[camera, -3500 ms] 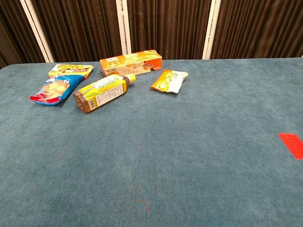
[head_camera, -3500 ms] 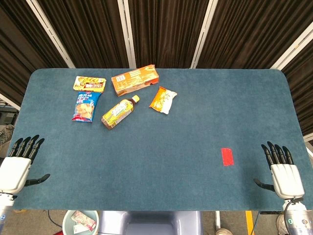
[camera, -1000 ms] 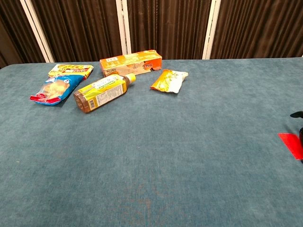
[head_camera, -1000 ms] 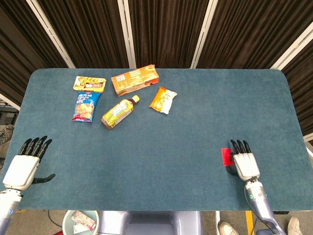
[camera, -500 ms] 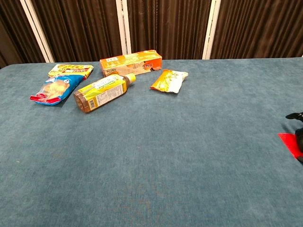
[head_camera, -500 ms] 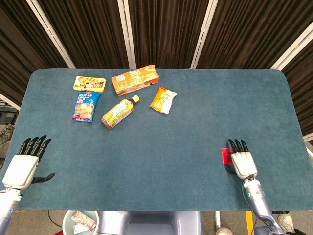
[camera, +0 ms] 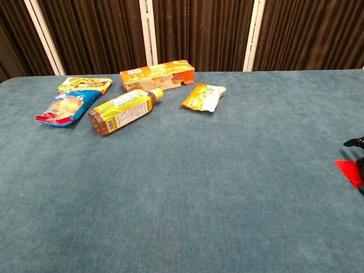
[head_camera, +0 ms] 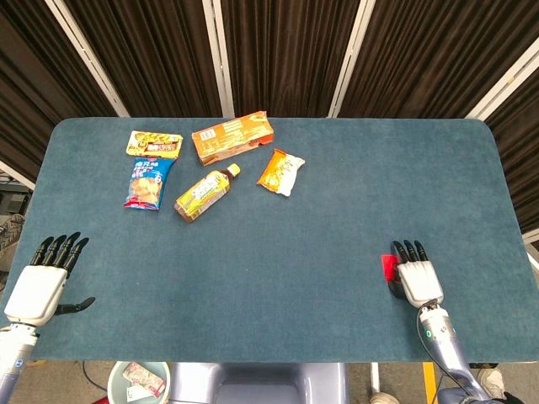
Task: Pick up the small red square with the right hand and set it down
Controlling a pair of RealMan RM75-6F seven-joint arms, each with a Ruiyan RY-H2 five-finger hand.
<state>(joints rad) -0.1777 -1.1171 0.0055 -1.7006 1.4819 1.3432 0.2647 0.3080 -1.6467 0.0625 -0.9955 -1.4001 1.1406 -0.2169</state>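
Red square [head_camera: 388,268] sits right at the right hand's [head_camera: 417,282] 10 o'clock, half under curled fingers [head_camera: 408,249]; not visibly pinched.

Blue table [head_camera: 337,202]: 4 snacks, bottle [head_camera: 206,193], red square [head_camera: 388,268].

Small red square [head_camera: 387,268] sits flat on the blue table top, down toward four o'clock of the surface, right of the middle. Only a narrow strip of red shows in the head view, its right part covered from above. In the chest view [camera: 348,170] it reads as a flat, bright red patch at three o'clock, cut off by the frame's right edge, its far corner hidden
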